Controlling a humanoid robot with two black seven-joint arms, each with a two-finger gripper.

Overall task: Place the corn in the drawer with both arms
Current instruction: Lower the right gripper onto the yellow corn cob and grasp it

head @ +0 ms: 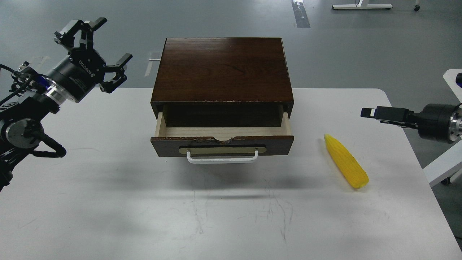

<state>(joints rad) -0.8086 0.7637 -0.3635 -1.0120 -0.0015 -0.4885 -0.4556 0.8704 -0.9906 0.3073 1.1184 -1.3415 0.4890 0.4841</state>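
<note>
The yellow corn lies on the white table, to the right of the drawer, its pointed end toward the back. The drawer, with a white handle, is pulled partly out of the dark wooden box. Its pale inside shows nothing in it. My left gripper is open and empty, in the air to the left of the box. My right gripper hovers behind and to the right of the corn, apart from it. It is seen edge-on, so its fingers cannot be told apart.
The table's right edge runs close to the corn. Grey floor lies beyond the table's back edge. A white piece of furniture stands at the far right.
</note>
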